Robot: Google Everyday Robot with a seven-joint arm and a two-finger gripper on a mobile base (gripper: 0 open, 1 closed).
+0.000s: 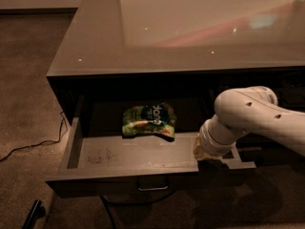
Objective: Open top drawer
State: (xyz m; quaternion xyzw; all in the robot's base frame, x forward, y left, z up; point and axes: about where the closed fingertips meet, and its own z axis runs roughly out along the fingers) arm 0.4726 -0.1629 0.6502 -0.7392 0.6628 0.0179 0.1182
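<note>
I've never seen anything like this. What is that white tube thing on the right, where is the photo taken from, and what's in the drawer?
The white tube is a robot's single arm. At its end sits the gripper, its hand, low at the right front corner of the top drawer. Whether it grips anything cannot be made out. There is one picture, looking down at the cabinet from its front; where the camera is mounted is unknown. The drawer stands pulled out, its small bar handle at the front. Inside, toward the back, lies a green snack bag. A cable lies on the carpet at left.
</note>
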